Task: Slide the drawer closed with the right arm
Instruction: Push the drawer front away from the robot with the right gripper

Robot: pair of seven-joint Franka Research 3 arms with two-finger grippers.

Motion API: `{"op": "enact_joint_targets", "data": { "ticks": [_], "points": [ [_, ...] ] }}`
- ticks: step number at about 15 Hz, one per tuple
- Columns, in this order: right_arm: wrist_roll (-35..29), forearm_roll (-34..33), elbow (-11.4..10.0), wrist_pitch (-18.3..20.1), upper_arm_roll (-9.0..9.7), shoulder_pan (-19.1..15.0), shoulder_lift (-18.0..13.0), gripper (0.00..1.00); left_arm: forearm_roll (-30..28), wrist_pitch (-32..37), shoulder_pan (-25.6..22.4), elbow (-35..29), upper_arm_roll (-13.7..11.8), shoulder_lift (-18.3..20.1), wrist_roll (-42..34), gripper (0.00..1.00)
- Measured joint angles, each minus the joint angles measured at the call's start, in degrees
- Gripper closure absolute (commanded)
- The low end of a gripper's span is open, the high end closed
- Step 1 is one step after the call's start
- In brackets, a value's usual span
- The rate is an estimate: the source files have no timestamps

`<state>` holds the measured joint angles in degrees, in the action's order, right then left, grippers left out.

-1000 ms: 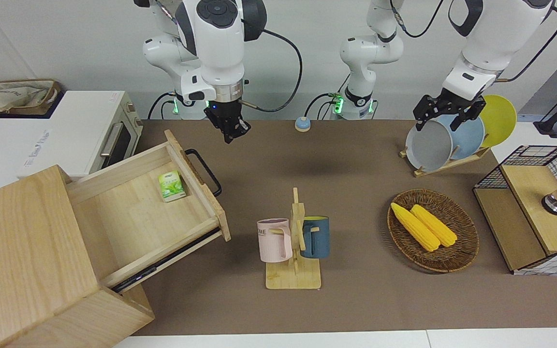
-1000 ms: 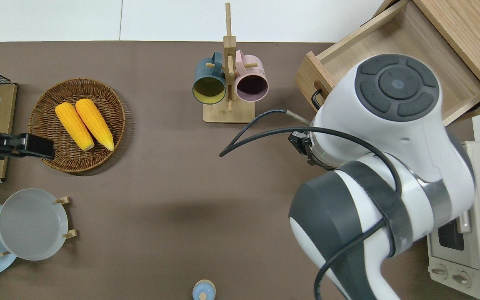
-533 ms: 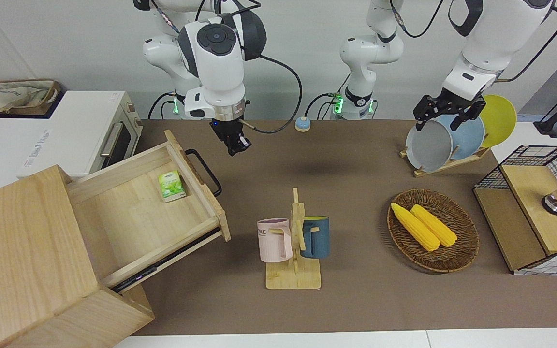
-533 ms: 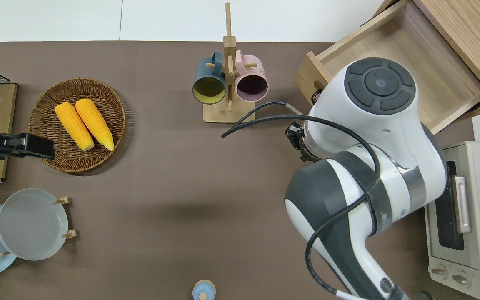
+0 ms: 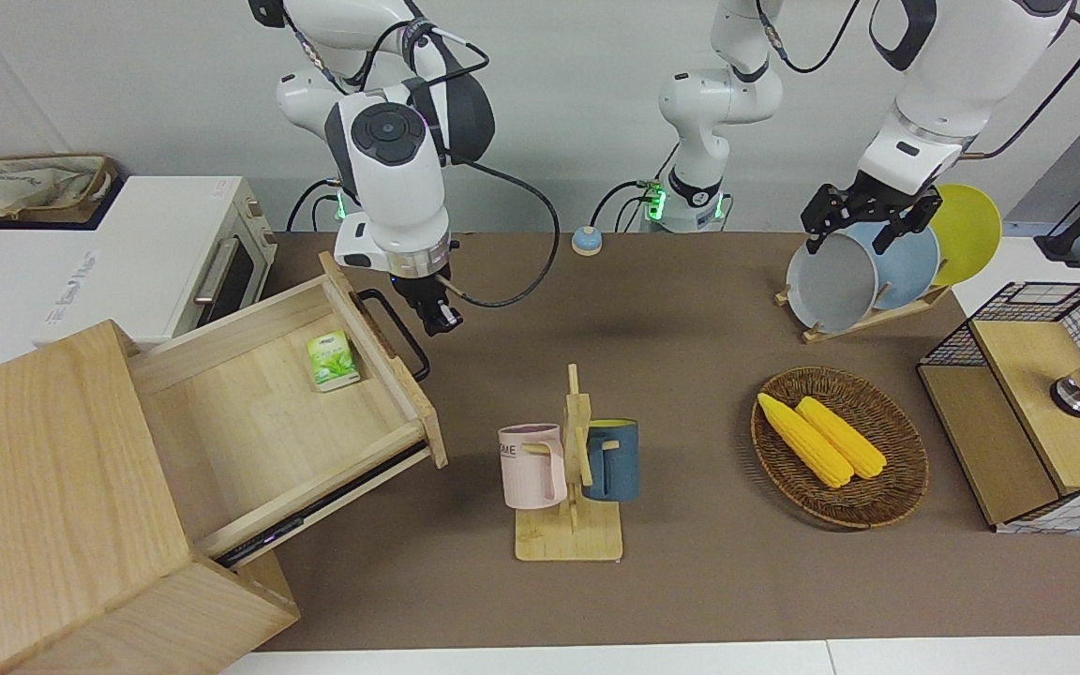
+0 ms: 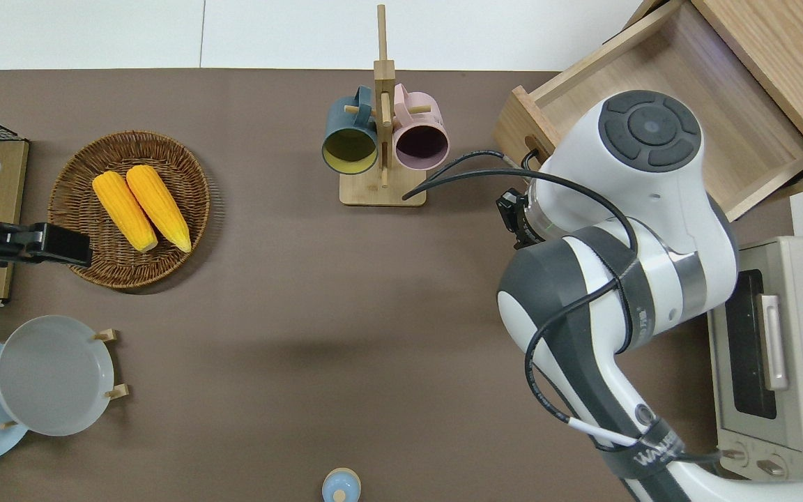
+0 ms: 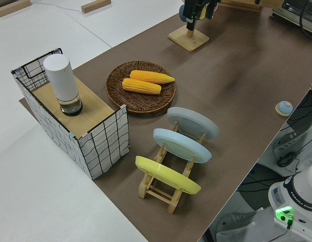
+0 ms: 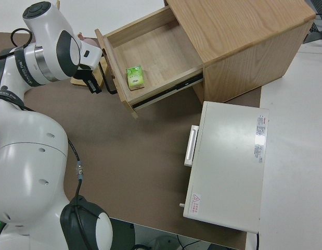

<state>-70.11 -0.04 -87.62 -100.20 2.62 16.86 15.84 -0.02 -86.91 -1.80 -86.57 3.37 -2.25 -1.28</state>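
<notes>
Right gripper (image 5: 437, 319) hangs just beside the drawer's (image 5: 296, 412) handle (image 5: 397, 331), placed to push the front board; its fingers are shut, and it holds nothing. Pulled well out of its cabinet (image 5: 52, 506) at the right arm's end, the drawer holds a green packet (image 5: 332, 361). Bare table separates it from the mug rack (image 5: 570, 469). Left arm is parked.

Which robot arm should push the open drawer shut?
The right one, probably. Its end effector hangs right beside the handle of the open drawer, while the left arm is parked at the table's opposite end.
</notes>
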Motion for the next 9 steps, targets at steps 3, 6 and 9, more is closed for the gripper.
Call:
{"op": "enact_joint_targets", "data": {
  "ticks": [3, 6, 9],
  "points": [
    [-1.43, 1.28, -0.41, -2.24, -0.02, -0.04, 0.49, 1.0, 0.0, 0.0, 0.0, 0.0, 0.0, 0.0, 0.0, 0.01],
    [-1.7, 1.31, -0.77, -4.76, -0.14, -0.05, 1.11, 1.0, 0.0, 0.0, 0.0, 0.0, 0.0, 0.0, 0.0, 0.01],
    [-1.71, 1.31, -0.79, -6.51, -0.23, -0.11, 1.68, 1.0, 0.0, 0.0, 0.0, 0.0, 0.0, 0.0, 0.0, 0.01]
  ]
}}
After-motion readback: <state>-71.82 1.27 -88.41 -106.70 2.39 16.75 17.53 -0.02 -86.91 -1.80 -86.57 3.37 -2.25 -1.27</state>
